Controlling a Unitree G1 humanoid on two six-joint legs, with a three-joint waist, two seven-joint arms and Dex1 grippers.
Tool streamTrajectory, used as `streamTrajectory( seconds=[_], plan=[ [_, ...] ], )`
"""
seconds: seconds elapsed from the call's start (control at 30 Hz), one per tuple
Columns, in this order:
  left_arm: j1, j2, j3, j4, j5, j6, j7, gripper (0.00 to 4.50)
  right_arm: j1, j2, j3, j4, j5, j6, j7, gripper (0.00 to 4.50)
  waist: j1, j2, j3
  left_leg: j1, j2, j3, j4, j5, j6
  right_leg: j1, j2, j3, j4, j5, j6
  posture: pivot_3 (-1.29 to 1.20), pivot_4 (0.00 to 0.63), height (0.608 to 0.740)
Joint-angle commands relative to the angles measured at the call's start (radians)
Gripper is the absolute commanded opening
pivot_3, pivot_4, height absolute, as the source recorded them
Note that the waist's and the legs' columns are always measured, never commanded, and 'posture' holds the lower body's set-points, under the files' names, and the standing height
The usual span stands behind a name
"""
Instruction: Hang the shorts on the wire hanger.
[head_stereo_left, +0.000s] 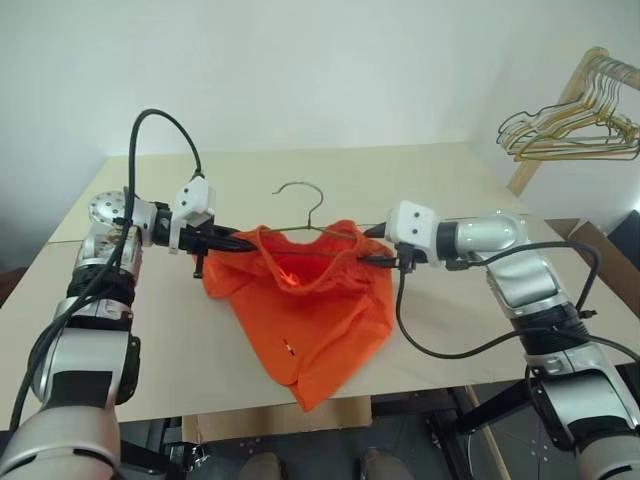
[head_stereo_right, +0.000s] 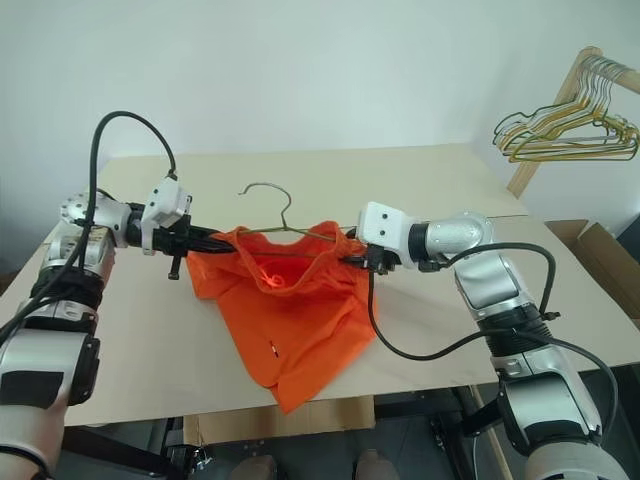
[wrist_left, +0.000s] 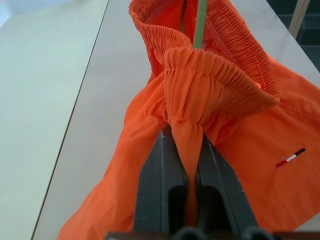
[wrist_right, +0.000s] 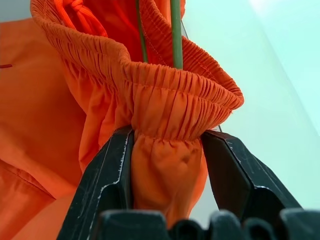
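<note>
The left hand (head_stereo_left: 228, 242) is clamped tight on a fold of the waistband of the shorts (head_stereo_left: 310, 320), its two fingers (wrist_left: 160, 180) pressed almost together with only the thin orange cloth between them. From that hand the waistband runs across to the right hand (head_stereo_left: 378, 248), and the rest of the shorts hangs below both, its lower end drooping past the near edge of the tabletop (head_stereo_left: 450, 330).

The wire hanger (head_stereo_left: 300, 205) sits between the two hands: its green wire passes down inside the open waistband, and its hook rises above the cloth just beyond the hands.

The right hand stands about half open, with a bunched thickness of waistband filling the gap between its fingers (wrist_right: 107, 175); it is gripping the cloth.

The step in hand appears to be seating the waistband over the hanger's shoulders. The next move probably calls for settling the cloth on the wire at the right end, then releasing the left end without dragging the shorts off.
</note>
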Motion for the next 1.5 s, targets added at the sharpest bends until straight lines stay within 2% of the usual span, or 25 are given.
streamTrajectory(
  seconds=[0.03,0.07,0.17,0.33,0.37,0.63,0.7,0.73,1.13,1.33,1.5],
  plan=[
    [-0.005,-0.015,0.021,-0.044,-0.039,-0.010,-0.003,0.00,-0.038,-0.007,-0.027,-0.053,0.038,0.045,0.030,2.38,0.001,0.000,0.000,0.000,0.000,0.000,0.000,0.000,0.000,0.000,0.000,0.000,0.000,0.000,0.000,0.03,0.000,0.740],
    [-0.004,-0.017,0.022,-0.047,-0.039,-0.010,-0.003,0.00,-0.038,-0.007,-0.026,-0.058,0.040,0.054,0.035,2.38,0.001,0.000,0.000,0.000,0.000,0.000,0.000,0.000,0.000,0.000,0.000,0.000,0.000,0.000,0.000,0.03,0.000,0.740],
    [0.006,-0.019,0.013,-0.060,-0.040,-0.019,-0.003,0.00,-0.039,0.001,-0.025,-0.069,0.042,0.091,0.036,1.87,0.000,0.000,0.000,0.000,0.000,0.000,0.000,0.000,0.000,0.000,0.000,0.000,0.000,0.000,0.000,0.03,0.000,0.740],
    [0.017,-0.023,0.010,-0.064,-0.040,-0.021,-0.003,0.00,-0.045,0.005,-0.021,-0.075,0.053,0.161,0.043,0.17,0.001,0.000,0.000,0.000,0.000,0.000,0.000,0.000,0.000,0.000,0.000,0.000,0.000,0.000,0.000,0.03,0.000,0.740],
    [0.018,-0.024,0.011,-0.065,-0.039,-0.022,-0.003,0.00,-0.045,0.006,-0.021,-0.075,0.053,0.169,0.043,0.04,0.001,0.000,0.000,0.000,0.000,0.000,0.000,0.000,0.000,0.000,0.000,0.000,0.000,0.000,0.000,0.03,0.000,0.740],
    [-0.007,-0.032,0.063,-0.023,-0.049,0.035,0.019,0.00,-0.046,-0.002,-0.026,-0.071,0.055,0.196,0.039,0.04,0.001,0.000,0.000,0.000,0.000,0.000,0.000,0.000,0.000,0.000,0.000,0.000,0.000,0.000,0.000,0.03,0.000,0.740],
    [-0.014,-0.019,0.072,-0.020,-0.071,0.037,0.003,0.53,-0.045,-0.011,-0.036,-0.070,0.061,0.199,0.043,0.00,0.000,0.000,0.000,0.000,0.000,0.000,0.000,0.000,0.000,0.000,0.000,0.000,0.000,0.000,0.000,0.03,0.000,0.740],
    [-0.019,-0.010,0.078,-0.018,-0.080,0.039,-0.001,0.66,-0.046,-0.016,-0.043,-0.069,0.066,0.203,0.045,0.00,0.000,0.000,0.000,0.000,0.000,0.000,0.000,0.000,0.000,0.000,0.000,0.000,0.001,0.000,0.000,0.03,0.000,0.740],
    [-0.075,0.090,0.177,0.108,-0.063,0.008,0.052,4.42,-0.008,-0.132,-0.174,-0.047,0.184,0.270,0.098,0.00,0.002,0.000,0.000,0.000,0.000,0.000,0.000,0.000,0.000,0.000,0.000,0.000,0.000,0.000,0.000,0.02,0.000,0.740],
    [-0.040,0.084,0.230,0.073,-0.108,0.088,0.045,4.47,0.011,-0.187,-0.213,-0.040,0.224,0.304,0.115,0.00,0.002,0.000,0.000,0.000,0.000,0.000,0.000,0.000,0.000,0.000,0.000,0.000,0.000,0.000,0.000,0.01,0.000,0.740],
    [0.034,0.053,0.283,-0.066,-0.186,0.172,0.072,4.47,-0.002,-0.208,-0.244,-0.035,0.238,0.391,0.064,0.00,0.000,0.000,0.000,0.000,0.000,0.000,0.000,0.000,0.000,0.000,0.000,0.000,0.001,0.000,0.000,0.00,0.000,0.740]
  ],
)
